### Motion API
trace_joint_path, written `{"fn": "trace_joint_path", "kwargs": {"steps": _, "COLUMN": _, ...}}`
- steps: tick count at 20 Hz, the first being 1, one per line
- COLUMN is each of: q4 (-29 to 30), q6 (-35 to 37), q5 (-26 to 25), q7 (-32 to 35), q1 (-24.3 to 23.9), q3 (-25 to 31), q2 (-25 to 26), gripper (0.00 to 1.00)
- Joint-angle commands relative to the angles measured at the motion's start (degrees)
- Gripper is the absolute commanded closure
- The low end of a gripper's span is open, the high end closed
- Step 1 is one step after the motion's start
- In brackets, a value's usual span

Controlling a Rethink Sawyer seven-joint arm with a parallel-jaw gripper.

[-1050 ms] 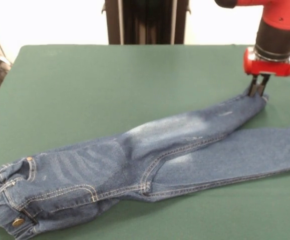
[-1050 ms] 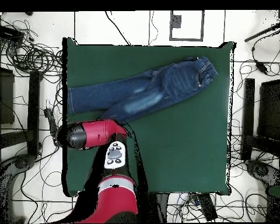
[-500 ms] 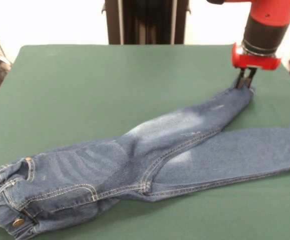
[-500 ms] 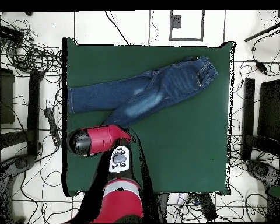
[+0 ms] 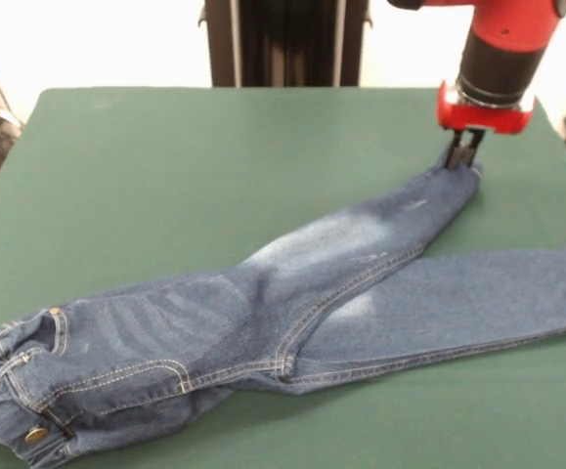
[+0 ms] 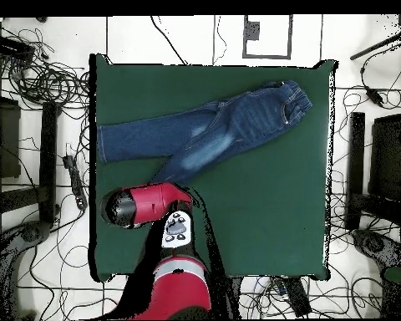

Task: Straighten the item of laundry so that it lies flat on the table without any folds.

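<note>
Jeans point(image 5: 263, 313): on the bench point(image 5: 195, 166), long axis from 8 o'clock to 2 o'clock in front view; waistband near, at 8.
Near leg: flat, hem toward 3 o'clock.
Far leg: angled toward 1 o'clock.
Gripper point(image 5: 464, 156): pinching the far leg's hem, fingers pressed together.

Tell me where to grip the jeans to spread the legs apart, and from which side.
Grip the jeans at the hem of the far leg, from straight above, where the end effector is shut on it. That leg tapers to an end bunched in the gripper, so probably a top-down pinch can drag it sideways.
</note>
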Motion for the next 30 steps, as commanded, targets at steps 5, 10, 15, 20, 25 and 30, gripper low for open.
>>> {"fn": "trace_joint_path", "kwargs": {"steps": 5, "q4": 5.6, "q6": -2.3, "q5": -1.7, "q7": 0.6, "q1": -2.8, "q3": 8.3, "q2": 0.6, "gripper": 1.0}}
{"fn": "trace_joint_path", "kwargs": {"steps": 10, "q4": 6.7, "q6": -2.4, "q5": -2.2, "q7": -0.2, "q1": -4.4, "q3": 9.9, "q2": -0.5, "gripper": 1.0}}
{"fn": "trace_joint_path", "kwargs": {"steps": 15, "q4": 10.1, "q6": -2.5, "q5": -4.0, "q7": -1.4, "q1": -6.7, "q3": 11.6, "q2": -2.8, "gripper": 1.0}}
{"fn": "trace_joint_path", "kwargs": {"steps": 20, "q4": 11.0, "q6": -2.5, "q5": -5.4, "q7": -1.0, "q1": -7.8, "q3": 12.4, "q2": -3.3, "gripper": 1.0}}
{"fn": "trace_joint_path", "kwargs": {"steps": 25, "q4": 11.2, "q6": -1.9, "q5": -6.1, "q7": -0.9, "q1": -8.6, "q3": 13.2, "q2": -3.7, "gripper": 1.0}}
{"fn": "trace_joint_path", "kwargs": {"steps": 30, "q4": 10.6, "q6": -2.1, "q5": -6.6, "q7": 0.1, "q1": -8.6, "q3": 13.4, "q2": -3.2, "gripper": 1.0}}
